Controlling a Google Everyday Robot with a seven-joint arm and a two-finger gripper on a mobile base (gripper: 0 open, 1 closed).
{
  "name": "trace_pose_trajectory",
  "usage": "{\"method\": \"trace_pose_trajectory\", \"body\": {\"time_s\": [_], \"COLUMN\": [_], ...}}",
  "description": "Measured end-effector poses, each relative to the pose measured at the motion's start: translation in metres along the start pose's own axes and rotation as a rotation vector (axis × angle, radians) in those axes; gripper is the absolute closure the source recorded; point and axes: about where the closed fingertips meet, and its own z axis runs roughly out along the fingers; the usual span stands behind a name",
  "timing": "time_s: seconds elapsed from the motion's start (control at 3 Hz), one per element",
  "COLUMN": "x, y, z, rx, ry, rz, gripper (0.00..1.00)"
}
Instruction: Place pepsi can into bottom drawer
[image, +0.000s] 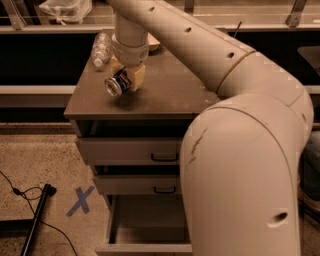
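Found the pepsi can (115, 85) clamped sideways in the gripper (125, 79), beige fingers (137, 76) pressed against its sides, silver end turned toward the camera, the brown cabinet top behind. Sat low over the brown cabinet top (165, 95), touching or not impossible to tell, near a clear plastic bottle (101, 47) lying at the back edge. Stood pulled open well below the can: the bottom drawer (150, 220). Could not read any lettering on can or bottle. Marked on the floor: a blue X (80, 201).
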Motion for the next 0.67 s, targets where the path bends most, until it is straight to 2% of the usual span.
{"method": "trace_pose_trajectory", "body": {"time_s": [0.33, 0.67], "x": [0.015, 0.037], "y": [0.023, 0.083], "z": [-0.046, -0.102], "rx": [0.017, 0.024], "ry": [0.052, 0.143], "rz": [0.099, 0.317], "gripper": [1.0, 1.0]}}
